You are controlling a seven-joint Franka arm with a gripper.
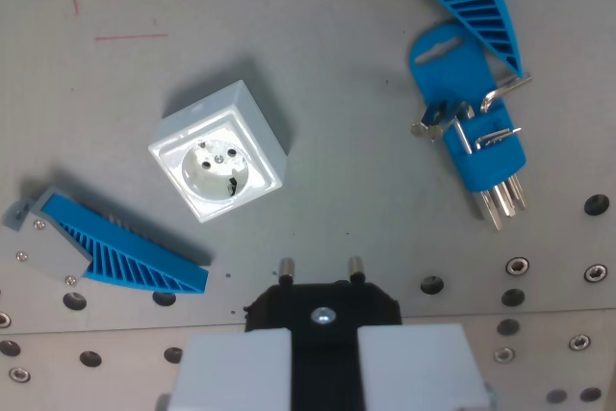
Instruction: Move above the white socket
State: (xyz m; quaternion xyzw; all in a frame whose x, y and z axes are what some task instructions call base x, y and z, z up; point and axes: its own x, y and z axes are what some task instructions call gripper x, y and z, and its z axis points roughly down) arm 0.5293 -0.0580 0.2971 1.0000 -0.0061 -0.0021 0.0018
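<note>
Wrist view shows the white socket (218,152) unlabelled, and the end effector (321,326) clamped on a black plug (323,307).

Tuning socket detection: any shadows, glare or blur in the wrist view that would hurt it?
Wrist view: even, diffuse light; the white socket is sharp, with a soft shadow on its upper-right side. Small glints on the metal hex keys in the blue holder, no blown-out glare. The black plug at the bottom edge and the pale blocks beside it are very close to the lens and look slightly soft.
</note>
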